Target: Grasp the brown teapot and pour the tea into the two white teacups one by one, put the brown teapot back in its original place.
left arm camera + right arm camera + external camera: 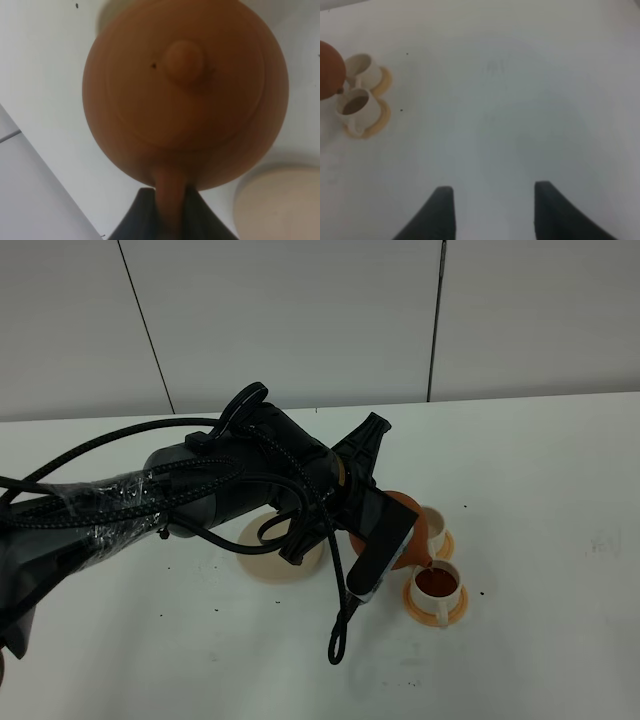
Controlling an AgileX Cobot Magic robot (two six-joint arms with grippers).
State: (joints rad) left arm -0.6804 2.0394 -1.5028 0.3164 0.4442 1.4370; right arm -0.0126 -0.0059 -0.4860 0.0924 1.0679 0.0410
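Brown teapot (185,95): round reddish-brown clay, knobbed lid on. Its stubby side handle is clamped between the left gripper's (168,220) jaws, and the body tips spout-down beyond the fingertips.
First teacup (441,611): white, loop-handled, on an orange saucer (414,602), just under the spout. It holds dark reddish tea (437,583).
Second teacup (433,521): matching, just beside the teapot, white inside.
Cream disc (268,567): round, flat, beside the gripper on the arm's side.
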